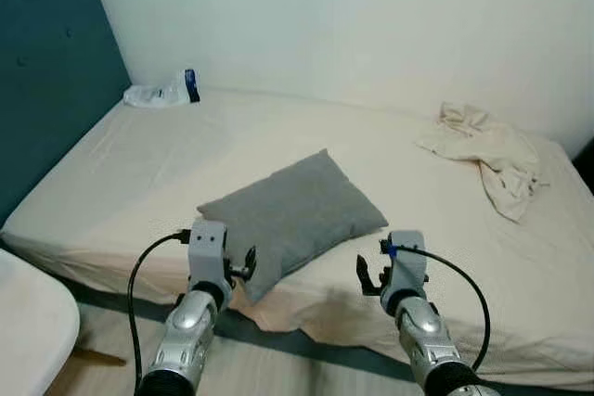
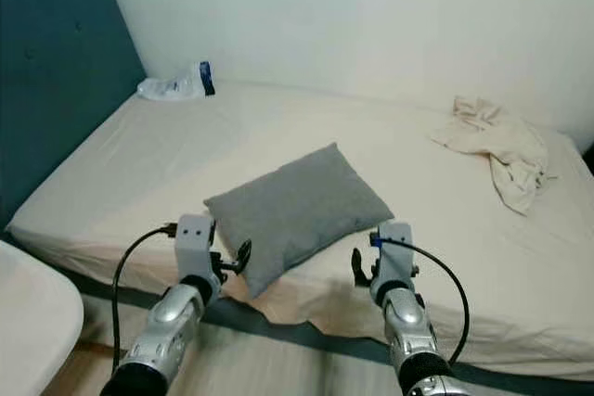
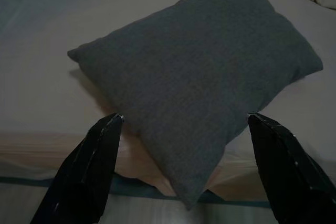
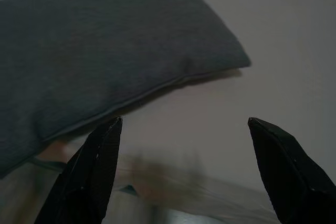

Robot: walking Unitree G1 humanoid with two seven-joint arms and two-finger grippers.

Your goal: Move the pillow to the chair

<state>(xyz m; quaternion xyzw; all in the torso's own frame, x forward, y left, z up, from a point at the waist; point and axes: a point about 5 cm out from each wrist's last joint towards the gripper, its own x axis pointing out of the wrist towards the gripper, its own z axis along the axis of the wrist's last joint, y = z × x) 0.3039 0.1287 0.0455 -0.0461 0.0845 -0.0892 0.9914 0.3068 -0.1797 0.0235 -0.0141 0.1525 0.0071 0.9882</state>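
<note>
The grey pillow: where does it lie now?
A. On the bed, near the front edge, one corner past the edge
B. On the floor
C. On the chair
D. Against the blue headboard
A. The grey pillow lies on the bed near its front edge, one corner poking past the edge, as the left wrist view shows. The left gripper and the right gripper are open, just short of it.

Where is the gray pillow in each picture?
Left eye view: pillow at the bed's near edge, ahead of both arms.
Right eye view: same spot.
Left wrist view: pillow just beyond the open black fingers.
Right wrist view: pillow beyond the open fingers.
Shared landmark: the crumpled cream cloth.
</note>
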